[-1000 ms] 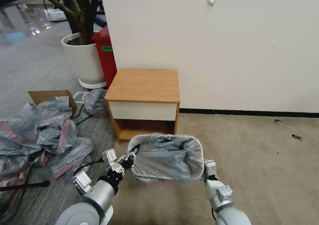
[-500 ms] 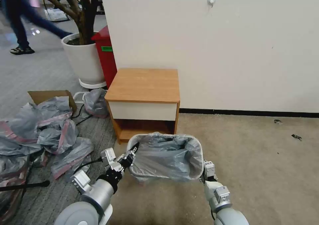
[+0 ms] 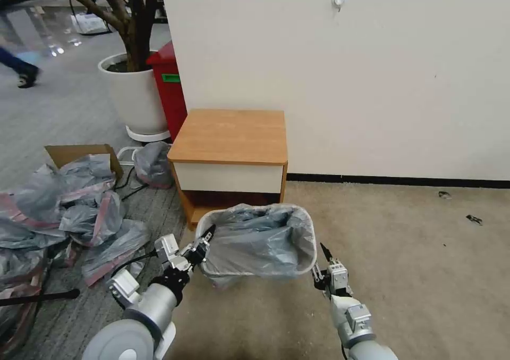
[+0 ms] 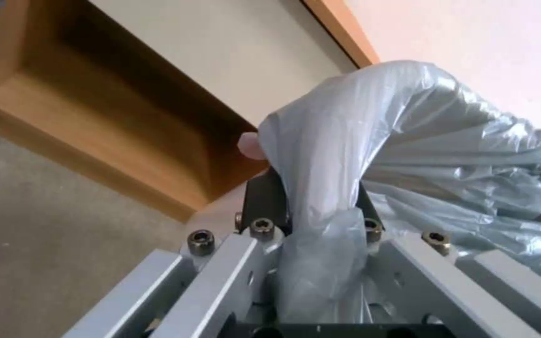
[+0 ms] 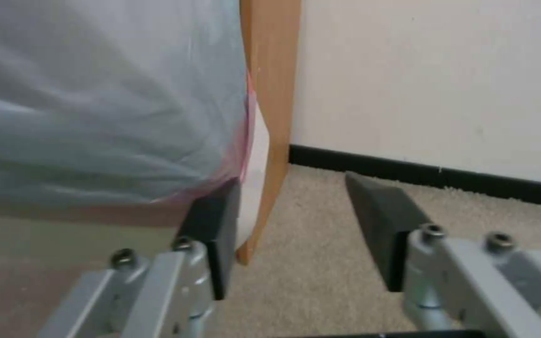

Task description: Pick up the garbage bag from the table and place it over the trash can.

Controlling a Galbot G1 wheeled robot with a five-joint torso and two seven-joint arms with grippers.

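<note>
Head view: the trash can (image 3: 212, 275) stands on the carpet before the table (image 3: 231, 134), lined by the crinkled grey garbage bag (image 3: 260, 240). The left gripper (image 3: 204, 239) pinches the bag's rim; the right gripper (image 3: 321, 261), fingers spread, sits just beside it.

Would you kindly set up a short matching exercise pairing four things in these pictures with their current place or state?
Things:
1. garbage bag
2. left gripper
3. right gripper
4. table

States:
A. open, beside the trash can
B. stands against the wall
C. stretched over the can's rim
D. shut on the bag's edge

Pairs: 1-C, 2-D, 3-A, 4-B
</note>
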